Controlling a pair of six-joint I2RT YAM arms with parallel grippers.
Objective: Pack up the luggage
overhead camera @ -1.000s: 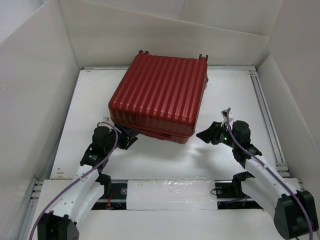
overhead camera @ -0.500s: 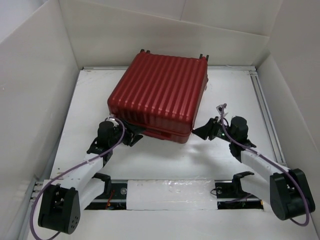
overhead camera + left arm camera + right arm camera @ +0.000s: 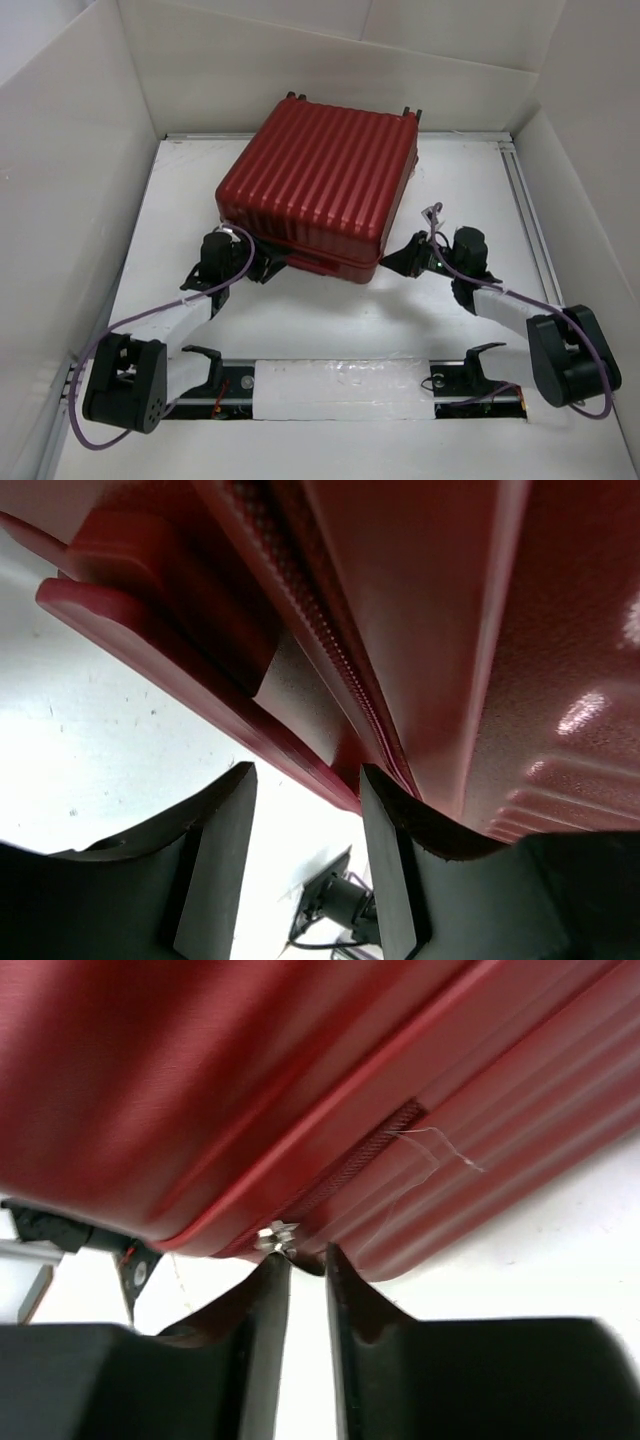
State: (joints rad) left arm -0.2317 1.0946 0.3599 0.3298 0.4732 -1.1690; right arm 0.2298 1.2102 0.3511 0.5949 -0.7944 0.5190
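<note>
The luggage point(image 3: 320, 185), a closed red ribbed hard-shell suitcase, lies flat in the middle of the white table point(image 3: 330, 320). My left gripper point(image 3: 262, 268) is open at its near left corner. In the left wrist view point(image 3: 305, 780) the fingers straddle the lower edge of the red shell point(image 3: 480, 630), beside the handle point(image 3: 150, 620). My right gripper point(image 3: 400, 262) is at the near right corner. In the right wrist view point(image 3: 307, 1255) its fingers are almost closed, pinching at the metal zipper pull point(image 3: 275, 1238) on the zip seam of the suitcase point(image 3: 250, 1080).
White walls point(image 3: 80, 200) enclose the table on the left, back and right. A metal rail point(image 3: 530, 220) runs along the right edge and another point(image 3: 340, 385) along the near edge between the arm bases. A loose thread point(image 3: 440, 1150) hangs from the zip.
Both arms have reached further forward, closing in on the suitcase's near corners. The suitcase has shifted slightly back.
</note>
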